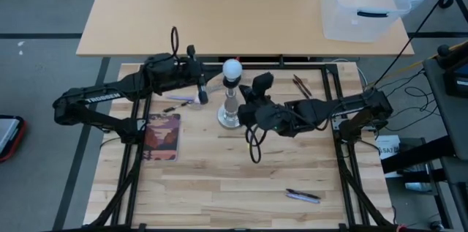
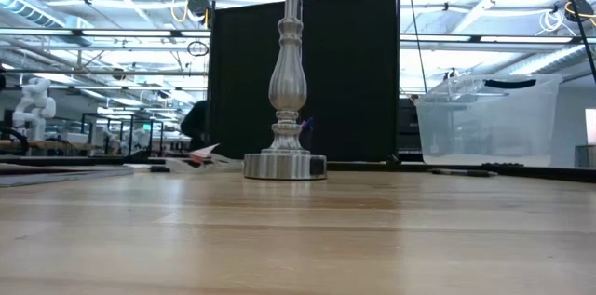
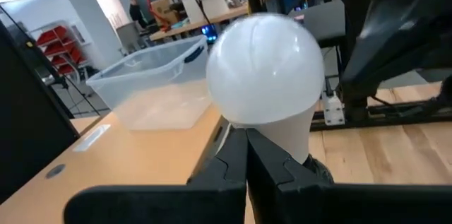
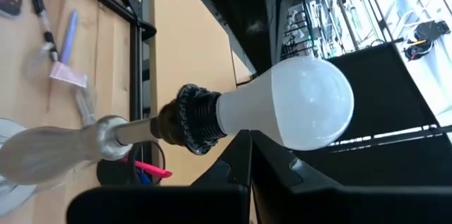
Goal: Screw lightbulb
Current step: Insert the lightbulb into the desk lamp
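The lightbulb (image 1: 232, 69), frosted white, sits base-down in the dark socket (image 4: 191, 119) on top of the silvery stand (image 1: 228, 115), whose disc foot (image 2: 285, 167) rests on the wooden table. My left gripper (image 1: 218, 79) is shut and level, coming at the bulb (image 3: 265, 68) from the table's left, with its tips at the bulb's tapered neck. My right gripper (image 1: 244, 89) is also shut and comes from the table's right, with its tips close under the globe (image 4: 296, 104). In the low view the bulb is above the picture's top edge. My left gripper's shut fingertips (image 3: 240, 146) stand against the bulb's tapered neck (image 3: 286, 136), coming level from the table's left; I cannot tell whether they touch it. My right gripper's shut fingertips (image 4: 244, 143) stand at the side of the bulb where neck meets globe (image 4: 247, 121); I cannot tell whether they touch it.
A clear plastic bin (image 1: 365, 5) stands on the far table at the right. A book (image 1: 162, 135) and pens (image 1: 179, 101) lie left of the stand, a tool (image 1: 301, 84) to its far right, and a pen (image 1: 302, 196) near the front edge.
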### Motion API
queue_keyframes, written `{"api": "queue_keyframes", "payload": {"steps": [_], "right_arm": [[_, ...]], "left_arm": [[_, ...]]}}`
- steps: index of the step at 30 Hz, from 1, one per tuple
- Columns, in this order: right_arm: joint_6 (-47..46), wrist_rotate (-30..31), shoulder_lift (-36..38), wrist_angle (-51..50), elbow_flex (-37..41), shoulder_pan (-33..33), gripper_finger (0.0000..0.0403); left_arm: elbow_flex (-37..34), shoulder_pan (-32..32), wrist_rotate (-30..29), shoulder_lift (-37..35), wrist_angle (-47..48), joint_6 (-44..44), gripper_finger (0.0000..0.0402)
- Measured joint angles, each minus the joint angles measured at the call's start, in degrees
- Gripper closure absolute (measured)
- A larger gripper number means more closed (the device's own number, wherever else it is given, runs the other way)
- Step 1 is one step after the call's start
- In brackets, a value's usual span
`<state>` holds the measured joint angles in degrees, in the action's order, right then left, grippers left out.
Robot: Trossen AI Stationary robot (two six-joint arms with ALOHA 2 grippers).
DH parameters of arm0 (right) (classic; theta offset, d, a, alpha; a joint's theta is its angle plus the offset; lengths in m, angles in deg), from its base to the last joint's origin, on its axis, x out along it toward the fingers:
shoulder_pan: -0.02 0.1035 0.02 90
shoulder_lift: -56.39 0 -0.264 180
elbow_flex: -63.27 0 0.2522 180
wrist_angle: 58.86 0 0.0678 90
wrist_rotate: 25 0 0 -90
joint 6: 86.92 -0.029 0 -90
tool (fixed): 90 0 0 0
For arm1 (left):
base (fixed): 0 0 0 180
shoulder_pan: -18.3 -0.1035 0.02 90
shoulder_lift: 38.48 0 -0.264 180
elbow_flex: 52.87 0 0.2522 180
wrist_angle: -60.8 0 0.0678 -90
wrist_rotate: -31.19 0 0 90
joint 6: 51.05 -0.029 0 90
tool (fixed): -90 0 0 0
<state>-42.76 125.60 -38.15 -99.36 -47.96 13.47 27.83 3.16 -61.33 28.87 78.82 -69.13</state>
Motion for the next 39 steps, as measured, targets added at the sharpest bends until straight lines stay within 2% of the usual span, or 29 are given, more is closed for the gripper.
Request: {"api": "queue_keyframes", "payload": {"steps": [5,13,18,23,26,39], "right_arm": [[-0.04,0.45,0.00,-0.33,0.00,0.65,0.0403],[-0.36,1.01,0.04,-2.35,0.00,-4.33,0.0403],[2.03,1.01,0.04,-0.50,0.00,-8.41,0.0403],[7.25,0.27,0.06,4.51,0.00,-11.61,0.0403],[9.13,-2.91,0.09,7.42,0.00,-12.30,0.0403],[9.86,-4.66,0.07,6.98,0.00,-10.50,0.0403]], "left_arm": [[0.00,0.52,0.13,-1.14,0.98,0.04,0.0402],[0.00,4.53,0.57,-3.47,1.18,-0.46,0.0402],[0.00,5.22,5.62,-3.06,0.80,-0.59,0.0402],[0.00,4.99,7.65,-1.30,-0.52,-0.03,0.0402],[0.00,4.03,7.65,-0.94,-1.32,-0.02,0.0402],[0.00,-0.39,8.47,-0.94,-1.20,1.31,0.0402]]}}
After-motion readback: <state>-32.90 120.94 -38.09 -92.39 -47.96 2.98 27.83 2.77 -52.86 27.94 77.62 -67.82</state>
